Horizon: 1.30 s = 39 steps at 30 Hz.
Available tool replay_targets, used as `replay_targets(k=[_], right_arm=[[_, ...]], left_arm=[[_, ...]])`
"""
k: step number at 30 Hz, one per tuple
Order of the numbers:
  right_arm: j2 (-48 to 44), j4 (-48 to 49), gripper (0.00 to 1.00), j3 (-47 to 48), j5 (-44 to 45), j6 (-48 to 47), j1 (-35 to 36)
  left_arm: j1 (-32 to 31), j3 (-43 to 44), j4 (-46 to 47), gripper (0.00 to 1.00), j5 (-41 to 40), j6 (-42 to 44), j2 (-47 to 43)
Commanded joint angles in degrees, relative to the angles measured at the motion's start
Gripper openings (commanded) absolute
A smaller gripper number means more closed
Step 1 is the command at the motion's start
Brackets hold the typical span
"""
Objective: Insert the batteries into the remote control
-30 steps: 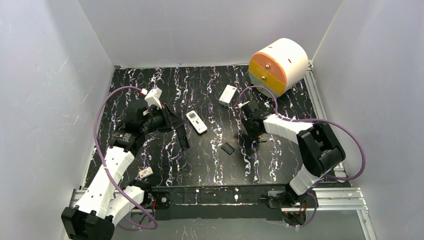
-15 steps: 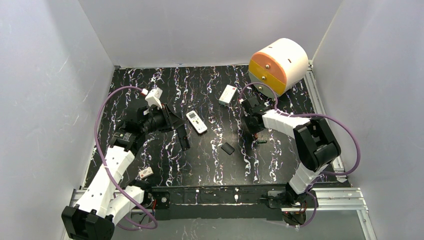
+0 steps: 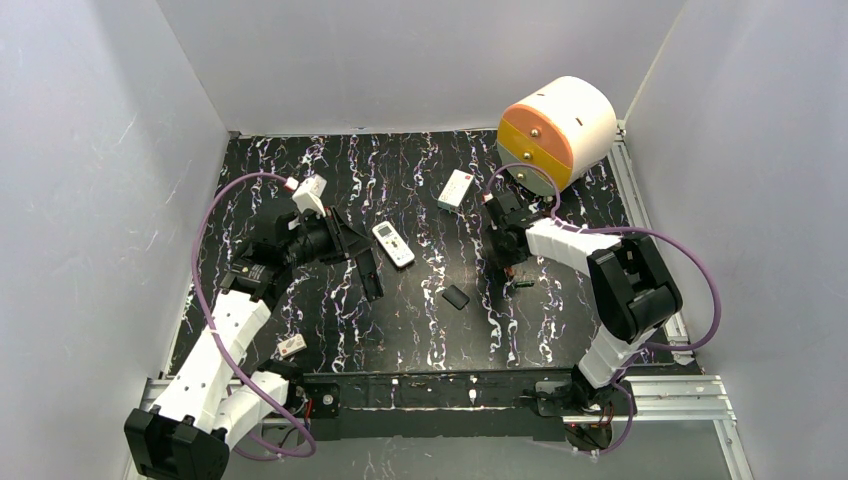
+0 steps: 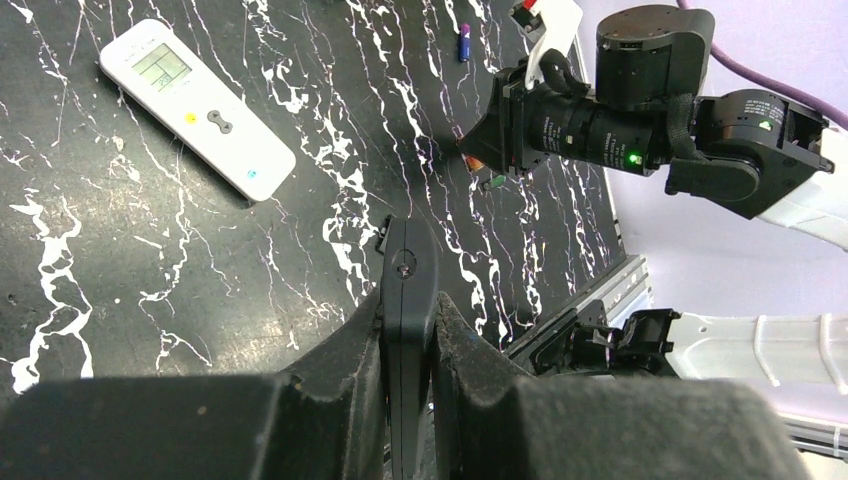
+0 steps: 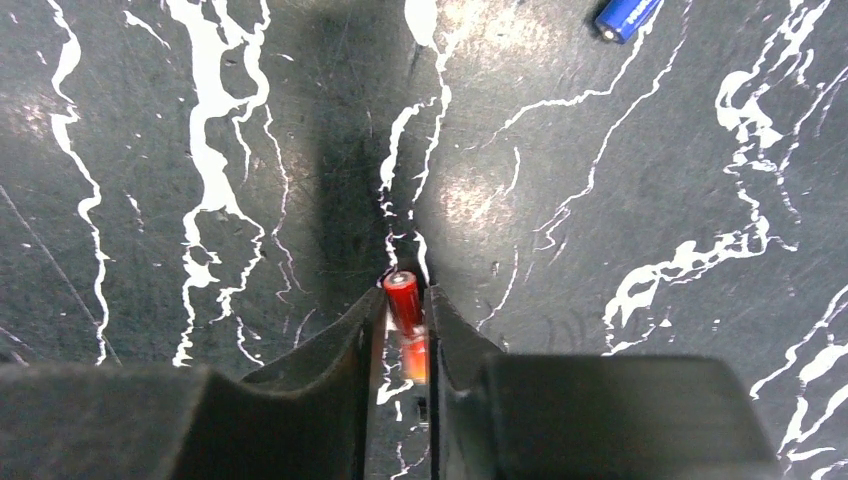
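Pinching small red cylindrical battery (image 5: 402,292) in right gripper (image 5: 405,300), lower centre; best carried up to black oblong remote control (image 4: 197,108); left gripper (image 4: 407,302) clamped on it.

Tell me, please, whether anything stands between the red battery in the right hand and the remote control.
Only the white device lies on the table between the red battery, pinched in the right hand, and the remote control. However, the remote is held above the table in the left hand.
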Motion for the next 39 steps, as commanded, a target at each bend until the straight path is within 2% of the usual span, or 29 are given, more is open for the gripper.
replay_targets(k=[1,5,8,13,18,22,29,32,39], right_arm=[[3.49,-2.53,0.24,-2.06,-1.78,2.43,0.19],[2.4,-1.13,0.15,-2.44,1.2,2.96,0.55],[-1.67,2.03,0.11,-3.37,1.74,3.64,1.59],[-13.3,7.75,0.09,-3.1,-1.08,7.92,4.58],[-24.08,10.96,0.09,0.1,-2.42,15.52,9.11],[-29.11,16.07,0.09,2.01,-4.26,20.43,14.6],[-30.47,21.61,0.1,7.53,-5.63,21.99,25.98],[-30.46,24.18,0.1,8.22,-4.81,21.38,28.74],[-27.85,22.2,0.1,10.27,-1.39,17.97,33.11]], left_arm=[[-0.11,-0.39,1.14,0.0,1.66,-0.14,-0.33],[-0.11,-0.69,1.94,0.0,2.58,-0.76,-0.24],[-0.11,-1.85,5.47,0.0,4.89,-2.52,-0.36],[-0.12,-7.92,25.07,0.0,11.96,-11.17,-1.17],[-0.06,-9.03,35.35,0.0,12.57,-16.56,0.21],[-0.26,-9.37,42.56,0.0,12.66,-22.66,2.96],[-1.59,-9.23,46.0,0.0,12.06,-28.21,5.48],[-1.61,-9.56,46.03,0.0,11.47,-29.33,5.3],[-1.69,-9.27,46.17,0.0,11.73,-31.29,5.57]])
